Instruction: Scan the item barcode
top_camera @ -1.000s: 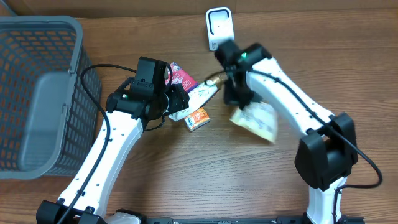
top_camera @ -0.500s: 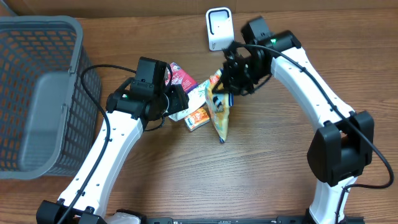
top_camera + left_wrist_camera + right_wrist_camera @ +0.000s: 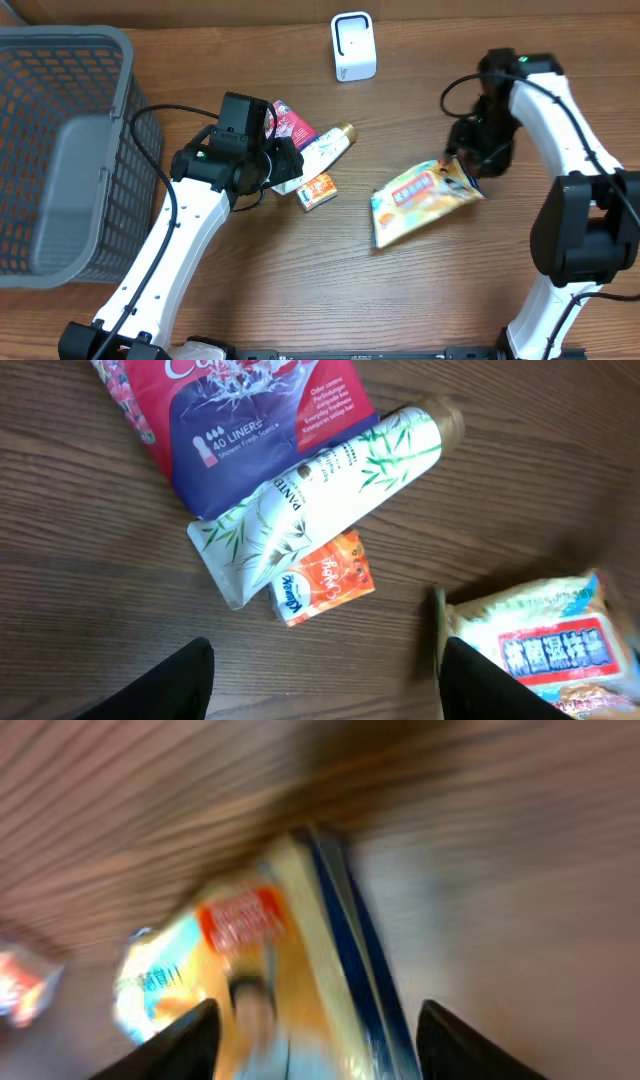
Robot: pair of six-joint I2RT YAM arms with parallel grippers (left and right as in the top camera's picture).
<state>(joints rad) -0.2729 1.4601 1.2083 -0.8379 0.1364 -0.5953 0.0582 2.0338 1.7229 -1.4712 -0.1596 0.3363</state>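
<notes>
While the packet point(image 3: 425, 200) is in the air at centre right, the right tool point(image 3: 468, 165) gapes empty beside its corner, the left tool point(image 3: 325, 670) likewise; the scan probably needs a regrip toward the white scanner point(image 3: 353, 45).

Table: you see brown wood point(image 3: 300, 290) under everything.
Basket: you have a grey plastic basket point(image 3: 105, 120) on the left side of the table. Its walls are full of little holes.
Liner pack: look in the middle of the table. A red and purple pack point(image 3: 240, 430) that says "40 LINERS" lies flat there.
Tube: a white tube point(image 3: 320, 500) with green leaves and a gold cap lies on its side. It touches the liner pack.
Tissue pack: a small orange Kleenex pack point(image 3: 322, 578) lies flat, touching the flat end of the tube.
</notes>
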